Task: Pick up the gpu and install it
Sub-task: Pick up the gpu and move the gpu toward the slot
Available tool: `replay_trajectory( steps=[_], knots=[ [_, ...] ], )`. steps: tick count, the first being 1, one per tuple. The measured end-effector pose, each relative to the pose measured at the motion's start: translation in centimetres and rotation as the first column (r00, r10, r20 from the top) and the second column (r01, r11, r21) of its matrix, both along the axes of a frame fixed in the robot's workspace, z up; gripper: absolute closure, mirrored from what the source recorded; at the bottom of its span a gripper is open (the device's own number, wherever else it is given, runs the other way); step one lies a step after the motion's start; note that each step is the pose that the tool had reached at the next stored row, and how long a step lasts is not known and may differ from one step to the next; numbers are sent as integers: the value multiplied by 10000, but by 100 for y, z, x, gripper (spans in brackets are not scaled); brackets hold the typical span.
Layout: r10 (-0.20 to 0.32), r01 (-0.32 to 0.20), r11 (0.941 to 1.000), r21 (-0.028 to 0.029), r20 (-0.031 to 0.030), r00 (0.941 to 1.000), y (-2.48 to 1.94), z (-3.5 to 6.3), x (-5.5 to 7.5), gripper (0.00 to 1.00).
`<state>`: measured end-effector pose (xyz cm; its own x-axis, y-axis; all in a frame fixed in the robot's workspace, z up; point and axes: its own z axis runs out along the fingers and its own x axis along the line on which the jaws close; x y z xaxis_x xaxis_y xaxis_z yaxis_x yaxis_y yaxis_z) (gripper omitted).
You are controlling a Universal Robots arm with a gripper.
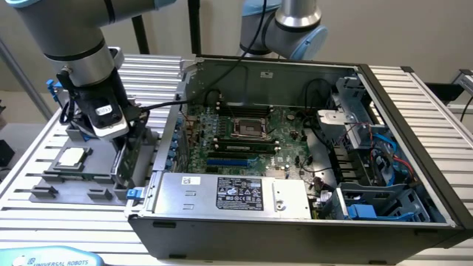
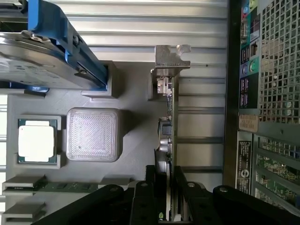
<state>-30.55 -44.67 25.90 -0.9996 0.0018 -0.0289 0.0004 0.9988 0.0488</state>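
Note:
The gpu [image 2: 169, 117] stands on edge in a slot of the grey parts tray [image 2: 136, 117], seen edge-on in the wrist view, with its silver bracket [image 2: 171, 58] at the far end. My gripper [image 2: 168, 180] straddles the card's near end, one black finger pressed against each face, shut on it. In the exterior view the gripper [image 1: 124, 138] hangs over the tray at the exterior view's left, just outside the open computer case [image 1: 414, 111], and the gpu [image 1: 127, 160] shows as a dark upright card beneath it.
On the tray lie a square silver CPU chip [image 2: 36, 140], a hard drive with blue rails [image 2: 42, 51] and a memory stick [image 2: 61, 186]. Inside the case are the motherboard [image 1: 244, 133], a blue slot [image 1: 232, 162] and the power supply [image 1: 229, 194]. A second arm [image 1: 296, 27] stands behind.

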Motion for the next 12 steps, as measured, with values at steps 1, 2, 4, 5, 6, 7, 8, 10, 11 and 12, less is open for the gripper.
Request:
replay_trajectory(
  steps=[1, 2, 4, 5, 6, 7, 8, 10, 11, 12],
  knots=[
    [0, 0, 10000, 0, -3, 10000, 0, 25, 0, 73],
    [0, 0, 10000, 0, -5, 10000, 0, 50, 0, 73],
    [0, 0, 10000, 0, -13, 10000, 0, 111, 0, 73],
    [1, -1, 10000, 0, -17, 10000, 0, 148, 0, 73],
    [0, 0, 10000, 1, -20, 10000, 0, 186, 0, 73],
    [0, 0, 10000, 0, -27, 10000, 0, 228, 0, 73],
    [0, 0, 10000, 1, -31, 10000, 0, 271, 0, 73],
    [0, 0, 10000, 0, -42, 10000, 0, 361, 0, 73],
    [0, 0, 10000, 1, -46, 10000, 0, 410, 1, 73],
    [0, 0, 10000, 1, -50, 10000, 0, 455, 1, 73]
  ],
)
